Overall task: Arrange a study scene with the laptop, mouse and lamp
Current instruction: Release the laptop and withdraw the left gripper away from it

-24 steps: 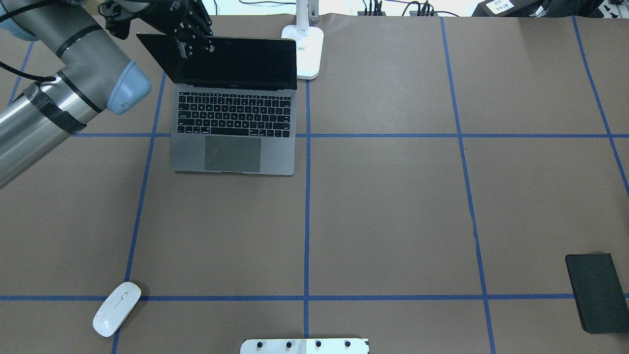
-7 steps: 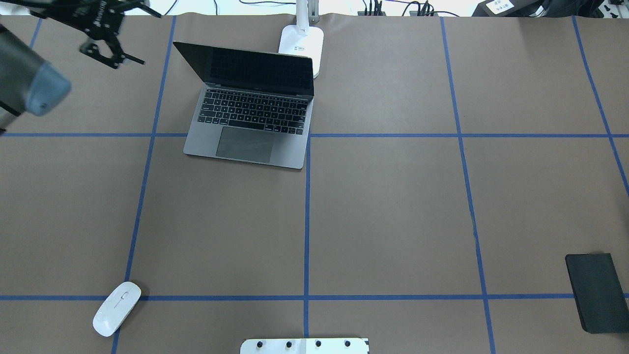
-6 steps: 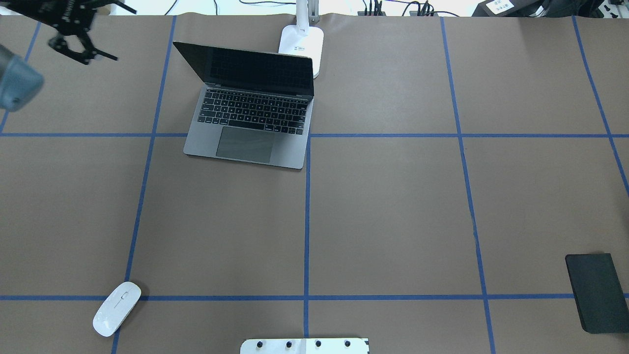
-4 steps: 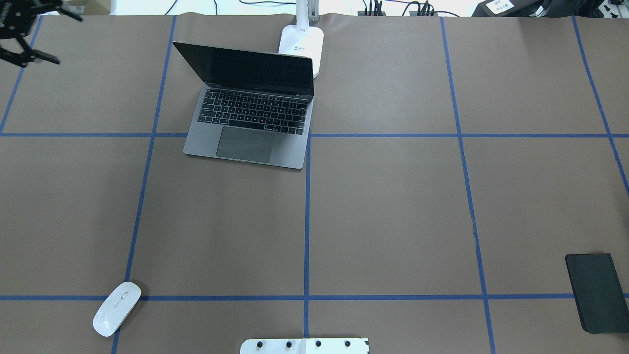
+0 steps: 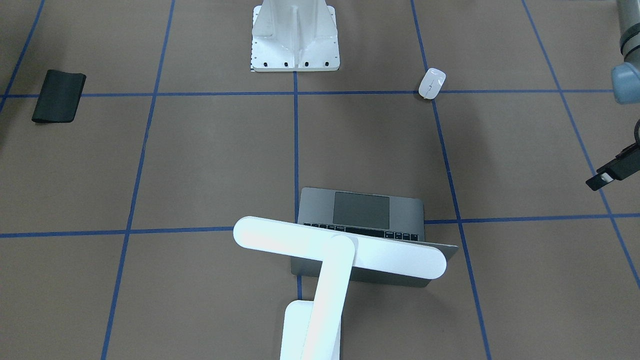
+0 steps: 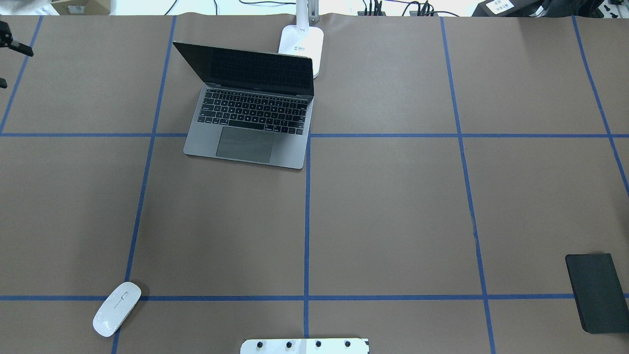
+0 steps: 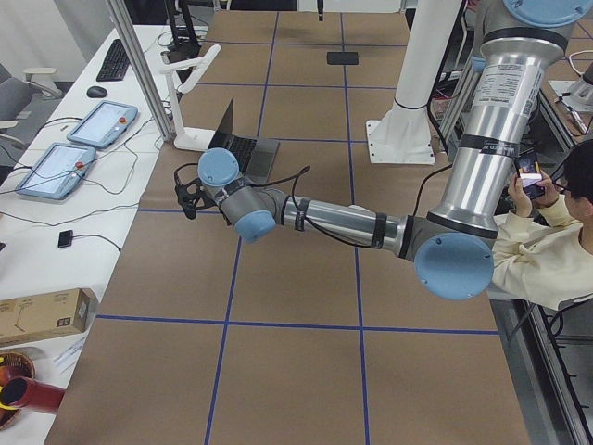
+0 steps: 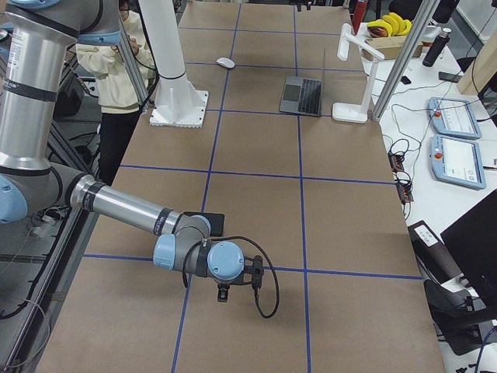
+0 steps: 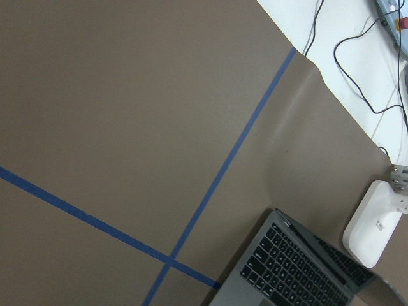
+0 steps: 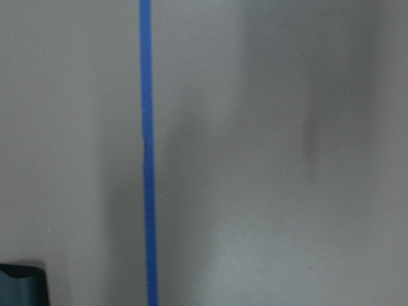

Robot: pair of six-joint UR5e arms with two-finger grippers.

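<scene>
In the overhead view the left gripper point(image 6: 14, 66) shows at the upper left edge of the frame. Only two dark fingertips are in sight, held apart with bare table between them, so it is open. It hangs over the brown table point(image 6: 393, 211), well apart from everything lying on it.

In the lower left of that frame the mouse point(image 6: 117, 309) lies tilted beside a crossing of the blue tape lines point(image 6: 306, 221), its upper end touching the horizontal line. Upper left of centre stands the laptop point(image 6: 248, 125), lid up, screen dark, turned a little askew. Its near right corner sits at the middle vertical line. Mouse and laptop are well apart.

Just behind the right corner of the laptop's screen, at the top middle of the frame, stands the base of the lamp point(image 6: 303, 46). In the front-facing view its long bar head crosses in front of the laptop's lid.

At the bottom middle is the edge of a white bolted pedestal point(image 6: 304, 345). In the lower right lies a flat black mat point(image 6: 597, 292).

The right gripper point(image 8: 223, 292) shows in the right-side view, low in the frame, near the mat. It is open.
</scene>
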